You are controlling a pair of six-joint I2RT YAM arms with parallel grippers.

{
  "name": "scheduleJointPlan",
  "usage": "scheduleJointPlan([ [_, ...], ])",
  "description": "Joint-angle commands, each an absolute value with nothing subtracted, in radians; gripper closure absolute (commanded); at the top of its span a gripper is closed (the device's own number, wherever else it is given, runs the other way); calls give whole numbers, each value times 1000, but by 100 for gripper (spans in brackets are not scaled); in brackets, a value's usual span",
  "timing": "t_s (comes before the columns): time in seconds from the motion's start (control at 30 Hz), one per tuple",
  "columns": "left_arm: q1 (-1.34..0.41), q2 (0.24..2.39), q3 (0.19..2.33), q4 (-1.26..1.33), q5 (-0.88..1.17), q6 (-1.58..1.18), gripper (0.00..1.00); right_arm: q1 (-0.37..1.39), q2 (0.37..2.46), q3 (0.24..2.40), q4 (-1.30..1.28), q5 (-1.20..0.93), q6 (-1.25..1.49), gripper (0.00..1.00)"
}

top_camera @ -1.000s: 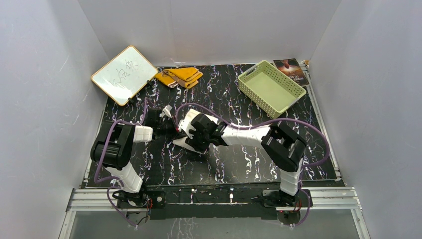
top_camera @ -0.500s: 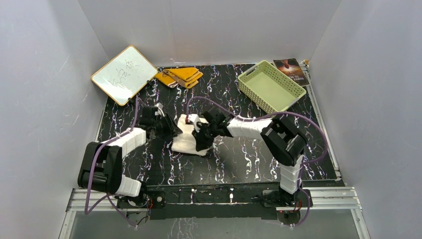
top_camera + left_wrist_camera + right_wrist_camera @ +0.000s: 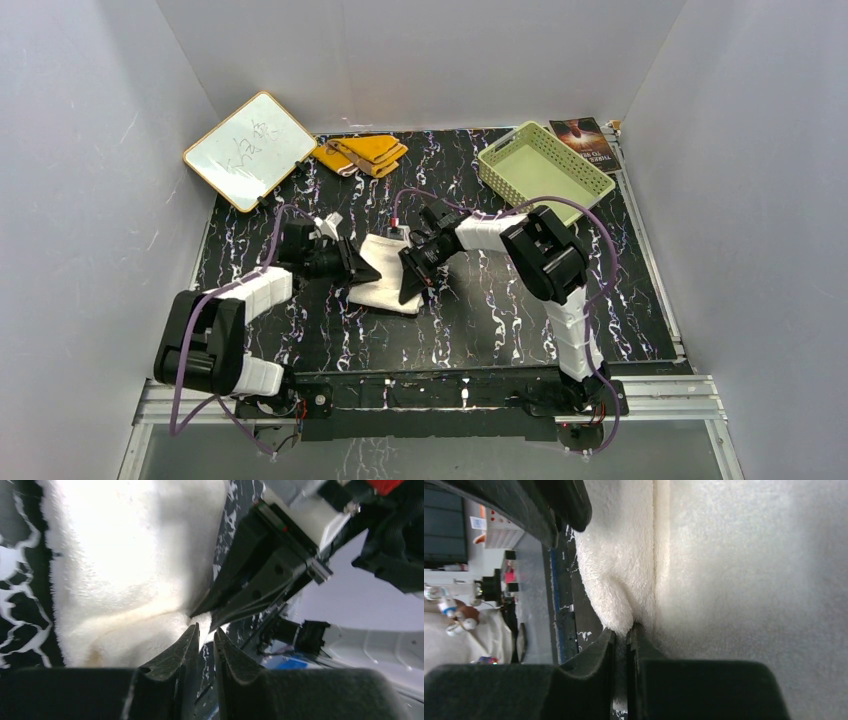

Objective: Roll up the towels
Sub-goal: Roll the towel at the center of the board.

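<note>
Cream towel [image 3: 385, 283] lies folded flat on the dark marbled surface [image 3: 500, 320], in the middle of the top view, between both hands. Right hand [image 3: 626, 636], fingers pressed together, pinches a fold at the towel's lower right edge. Left hand [image 3: 205, 632], fingers nearly together, points at that corner, close to the right tips; I cannot tell whether it grips cloth. Yellow towel [image 3: 365, 152] lies folded, well apart, toward the upper left.

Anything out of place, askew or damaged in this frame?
Nothing spilled or damaged. The whiteboard lies askew, overhanging the far-left corner of the mat, and the cream towel sits crooked between the left gripper and right gripper.
</note>
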State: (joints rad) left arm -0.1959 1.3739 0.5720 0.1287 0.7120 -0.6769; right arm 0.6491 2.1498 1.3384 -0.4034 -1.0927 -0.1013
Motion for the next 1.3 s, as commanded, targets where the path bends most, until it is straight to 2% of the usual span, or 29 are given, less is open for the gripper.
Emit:
scheduleJointPlan([
  [0.0,-200,1422,518,339,889,-812,84,628,2222,1349,-477,-1037,-63,100],
  [0.3,-200,1629,445,536,857,-864,89,614,2249,1391,-456,-954,36,98],
  [0.37,-200,1663,466,518,828,-831,89,614,2253,1399,-457,-917,56,87],
  [0.47,-202,1701,501,438,730,-742,91,612,2242,1413,-465,-877,63,77],
  [0.63,-202,1760,507,421,655,-706,93,619,2111,1415,-447,-721,23,47],
  [0.67,-202,1773,509,418,651,-707,93,624,2072,1408,-440,-673,1,44],
  [0.87,-204,1780,546,336,620,-659,93,725,1842,1285,-296,-302,-205,42],
  [0.93,-203,1780,550,321,617,-654,93,780,1778,1218,-225,-239,-284,42],
  [1.13,-205,1793,558,300,611,-642,93,902,1645,1017,3,-289,-480,41],
  [1.27,-205,1801,566,285,612,-635,93,925,1654,994,48,-337,-539,38],
])
